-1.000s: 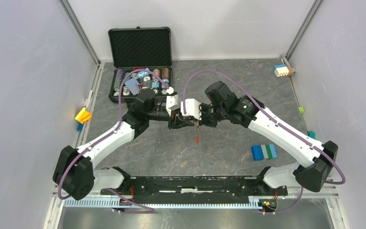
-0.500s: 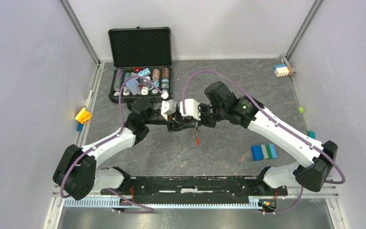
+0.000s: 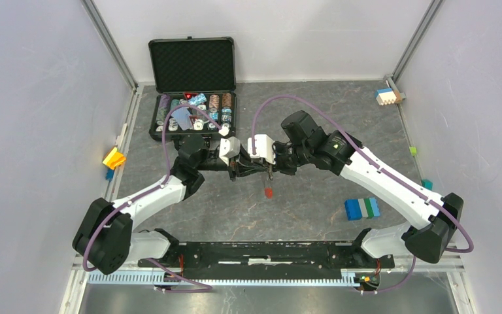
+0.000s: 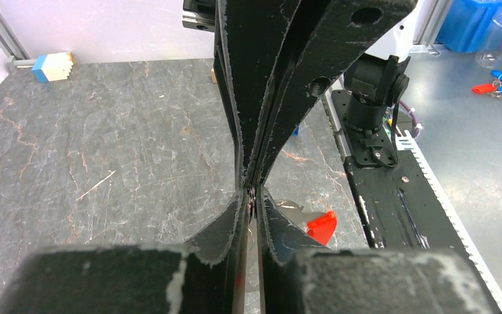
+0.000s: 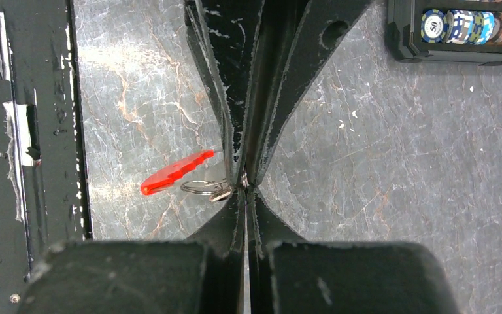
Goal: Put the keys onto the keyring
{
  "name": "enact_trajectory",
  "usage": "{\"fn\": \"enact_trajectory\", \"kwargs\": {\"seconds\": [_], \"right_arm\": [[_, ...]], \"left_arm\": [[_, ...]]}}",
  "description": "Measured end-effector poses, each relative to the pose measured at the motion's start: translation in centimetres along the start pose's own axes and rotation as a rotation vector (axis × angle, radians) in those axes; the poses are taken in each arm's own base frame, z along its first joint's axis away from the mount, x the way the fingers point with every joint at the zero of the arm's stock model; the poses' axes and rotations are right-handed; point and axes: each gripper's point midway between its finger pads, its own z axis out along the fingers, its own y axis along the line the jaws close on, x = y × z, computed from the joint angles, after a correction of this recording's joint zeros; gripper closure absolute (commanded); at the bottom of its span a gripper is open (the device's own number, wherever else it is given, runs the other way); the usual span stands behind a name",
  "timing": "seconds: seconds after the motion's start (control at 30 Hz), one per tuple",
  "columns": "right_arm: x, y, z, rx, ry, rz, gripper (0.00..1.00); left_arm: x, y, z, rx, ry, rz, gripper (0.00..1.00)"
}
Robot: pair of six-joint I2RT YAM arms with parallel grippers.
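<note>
Held keyring in shut right end effector, red tag hanging beneath; faced left end effector tip-to-tip, closure unclear.

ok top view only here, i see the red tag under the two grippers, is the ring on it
observer: yes, right wrist shows the ring joined to the tag and running to the right gripper tips, shut on it
operator: and the left one, holding anything
observer: left wrist shows a thin bit of metal in the slit between the left gripper fingers; key or ring, can't tell
operator: any black key head
observer: none shows in either wrist view
</note>
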Motion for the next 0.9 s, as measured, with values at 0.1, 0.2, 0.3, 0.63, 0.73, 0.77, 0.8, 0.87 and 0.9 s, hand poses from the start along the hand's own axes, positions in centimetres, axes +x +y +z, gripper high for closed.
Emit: {"fn": "enact_trajectory", "kwargs": {"seconds": [0.1,0.2,0.3,0.63,0.73,0.77,0.8,0.87,0.9], "right_arm": [[0.0,0.0,0.0,-0.002,0.0,0.002,1.0],[0.0,0.0,0.0,-0.001,-0.001,0.007,1.0],[0.1,0.0,0.0,0.0,0.0,0.009,1.0],[0.2,-0.8,-0.4,0.004,-0.058,0.053,0.55],[0.4,-1.0,-0.9,0.004,-0.088,0.063,0.5],[0.5,-1.0,-1.1,0.003,-0.1,0.067,0.49],[0.7,-1.0,-1.3,0.001,-0.11,0.073,0.48],[1.1,-0.8,-1.8,-0.006,-0.132,0.082,0.47],[1.2,-0.7,-2.0,-0.012,-0.145,0.085,0.46]], "left_arm": [[0.0,0.0,0.0,-0.001,0.001,-0.003,0.98],[0.1,0.0,0.0,-0.001,0.002,-0.005,0.98],[0.1,0.0,0.0,-0.003,0.003,-0.007,0.98],[-0.3,-0.3,-0.3,-0.034,-0.042,-0.041,0.98],[-1.0,-0.6,-0.5,-0.032,-0.083,-0.049,0.98],[-1.3,-0.8,-0.5,-0.03,-0.1,-0.049,0.98],[-1.6,-0.9,-0.6,-0.028,-0.115,-0.047,0.98],[-2.2,-1.2,-0.7,-0.022,-0.144,-0.043,0.98],[-2.5,-1.4,-0.8,-0.017,-0.158,-0.038,0.98]]}}
